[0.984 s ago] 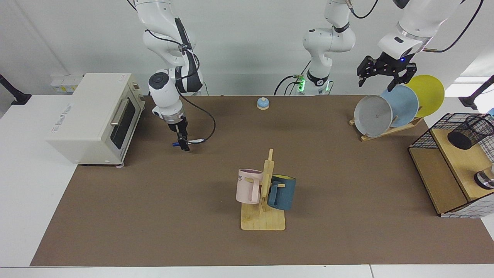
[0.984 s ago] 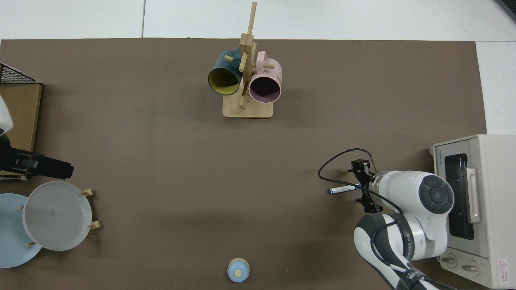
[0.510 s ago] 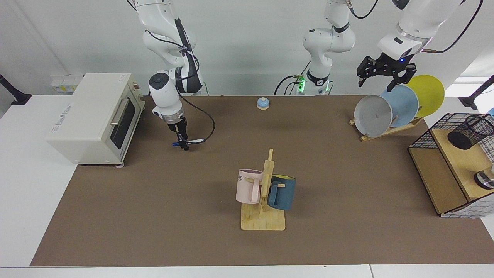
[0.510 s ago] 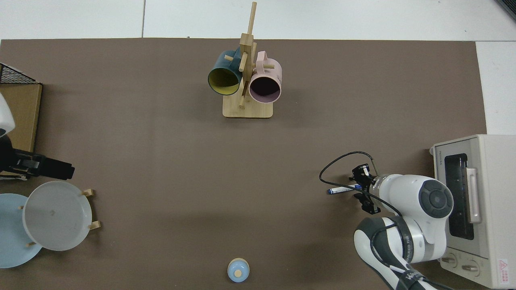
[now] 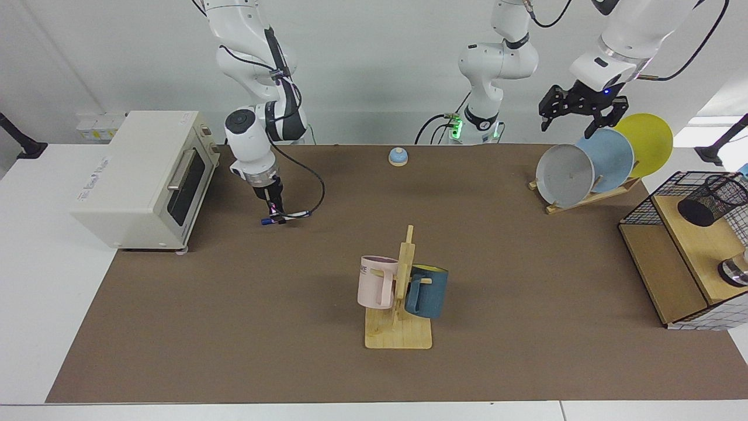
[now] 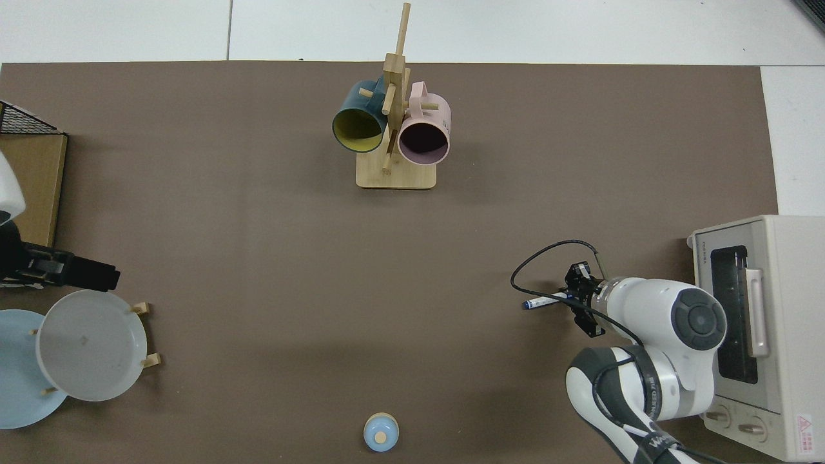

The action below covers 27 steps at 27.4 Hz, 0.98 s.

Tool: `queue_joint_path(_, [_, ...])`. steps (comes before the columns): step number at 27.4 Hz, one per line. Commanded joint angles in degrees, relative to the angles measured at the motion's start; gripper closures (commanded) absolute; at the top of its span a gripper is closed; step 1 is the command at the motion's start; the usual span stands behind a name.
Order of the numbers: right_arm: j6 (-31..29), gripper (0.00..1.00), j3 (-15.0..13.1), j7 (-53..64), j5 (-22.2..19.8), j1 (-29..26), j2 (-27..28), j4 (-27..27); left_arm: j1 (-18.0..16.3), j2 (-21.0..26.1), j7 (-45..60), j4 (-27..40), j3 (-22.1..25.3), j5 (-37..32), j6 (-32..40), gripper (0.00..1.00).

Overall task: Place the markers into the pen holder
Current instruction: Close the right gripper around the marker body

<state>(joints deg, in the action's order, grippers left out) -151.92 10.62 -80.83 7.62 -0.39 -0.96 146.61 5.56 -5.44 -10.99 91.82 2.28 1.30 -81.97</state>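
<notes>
The marker (image 5: 289, 216), slim and white with a blue cap, lies almost flat just above the brown mat (image 5: 234, 327), near the toaster oven. My right gripper (image 5: 277, 217) points down onto its middle, shut on it; from above the marker (image 6: 544, 301) pokes out of the right gripper (image 6: 578, 300) towards the mat's centre. The pen holder (image 5: 712, 200), a black mesh cup, lies tilted on the wooden shelf at the far side of the table; the top view does not show it. My left gripper (image 5: 575, 123) hangs open above the plates.
A toaster oven (image 5: 146, 172) stands beside the right arm. A wooden mug rack (image 5: 400, 327) with a pink and a blue mug is at mid-table. Plates lean in a rack (image 5: 590, 164). A small blue bell (image 5: 398, 156) sits at the back. A wire basket (image 5: 648, 207) frames the shelf.
The right gripper has tilted and drawn in on the marker, which has turned slightly with it. The left gripper has stayed in place above the plates.
</notes>
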Motion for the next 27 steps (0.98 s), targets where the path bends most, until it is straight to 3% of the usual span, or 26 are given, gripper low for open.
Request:
queue_joint_path(1, [-1.01,1.00,0.45,-1.44,0.29,-0.05,0.08,0.35,-0.02,-1.68,-0.17,2.22,0.09,0.02,-1.88,0.00])
queue_joint_path(6, [-0.05,1.00,0.45,-1.44,0.29,0.04,-0.80,-0.97,0.06,-1.68,-0.17,2.22,0.01,0.11,-1.61,0.00])
queue_joint_path(10, [5.30,1.00,0.45,-1.26,0.20,0.04,-2.46,-3.51,0.50,-1.77,-0.09,2.22,-0.17,0.63,-1.18,0.00])
queue_joint_path(19, [26.39,1.00,0.72,-1.70,0.20,0.30,-7.56,-16.07,0.77,-1.86,-1.58,1.96,-0.96,0.63,-0.30,0.01])
queue_joint_path(27, [39.93,1.00,1.07,-4.86,0.29,3.82,-11.52,-25.21,0.77,-1.95,-3.51,2.31,-1.23,1.25,-0.56,0.01])
